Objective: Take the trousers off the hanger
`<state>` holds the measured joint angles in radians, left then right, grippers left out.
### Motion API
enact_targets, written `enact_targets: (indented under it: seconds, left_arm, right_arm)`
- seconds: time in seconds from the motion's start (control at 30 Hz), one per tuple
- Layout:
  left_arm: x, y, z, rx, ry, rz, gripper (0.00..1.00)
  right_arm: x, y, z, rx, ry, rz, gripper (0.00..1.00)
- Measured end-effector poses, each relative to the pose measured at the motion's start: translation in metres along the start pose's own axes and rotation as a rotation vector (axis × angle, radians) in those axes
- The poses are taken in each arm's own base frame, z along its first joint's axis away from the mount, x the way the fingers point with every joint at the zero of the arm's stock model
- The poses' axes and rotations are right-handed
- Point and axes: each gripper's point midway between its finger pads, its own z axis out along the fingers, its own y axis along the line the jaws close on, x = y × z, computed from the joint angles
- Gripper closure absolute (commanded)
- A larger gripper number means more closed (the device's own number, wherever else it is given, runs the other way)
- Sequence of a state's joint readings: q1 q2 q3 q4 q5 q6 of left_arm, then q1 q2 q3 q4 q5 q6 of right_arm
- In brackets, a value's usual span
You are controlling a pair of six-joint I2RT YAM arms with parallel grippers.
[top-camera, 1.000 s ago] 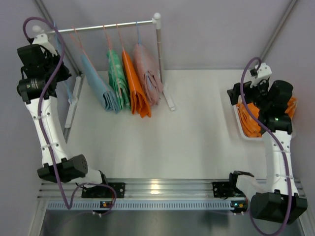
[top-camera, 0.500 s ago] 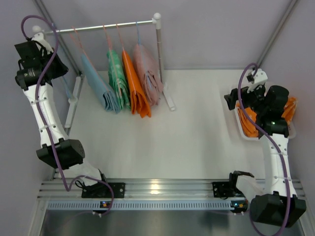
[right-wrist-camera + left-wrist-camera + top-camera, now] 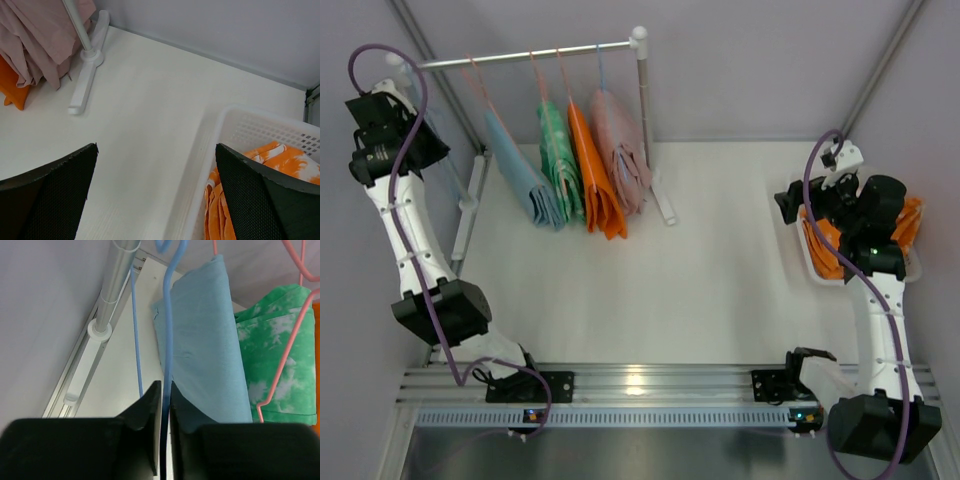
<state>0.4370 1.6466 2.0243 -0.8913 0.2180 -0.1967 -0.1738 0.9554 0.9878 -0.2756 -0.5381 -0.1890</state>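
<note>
Change: the left arm is drawing farther toward 10 o'clock in the top view; the right arm is barely shifting.
Left gripper (image 3: pixel 162 390): its fingers are around the wire of a blue hanger (image 3: pixel 167 315), just starting to open.
Right gripper (image 3: pixel 156 150): its fingers are standing wide apart, holding nothing, at the left rim of the white basket (image 3: pixel 240 107) at 3 o'clock.
Light blue trousers (image 3: pixel 210 340): hanging from the rail (image 3: pixel 520 55) at 11 o'clock, just beside a green pair (image 3: pixel 280 355).
Orange printed trousers (image 3: pixel 235 200): lying in the basket.
</note>
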Motion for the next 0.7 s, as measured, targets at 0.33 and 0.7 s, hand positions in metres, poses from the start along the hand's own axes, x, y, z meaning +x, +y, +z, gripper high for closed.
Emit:
enact_targets:
  seconds: [0.33,0.7]
  left_arm:
    - [0.018,-0.004,-0.014,0.045,0.014,0.001,0.25]
    - [-0.009,-0.048,-0.149,0.142,-0.257,0.108,0.17]
  right_arm:
    - [-0.003,0.002,-0.003,-0.001,-0.010,0.002,0.01]
    - [-0.014,0.012,-0.021,0.004,-0.051,-0.023,0.01]
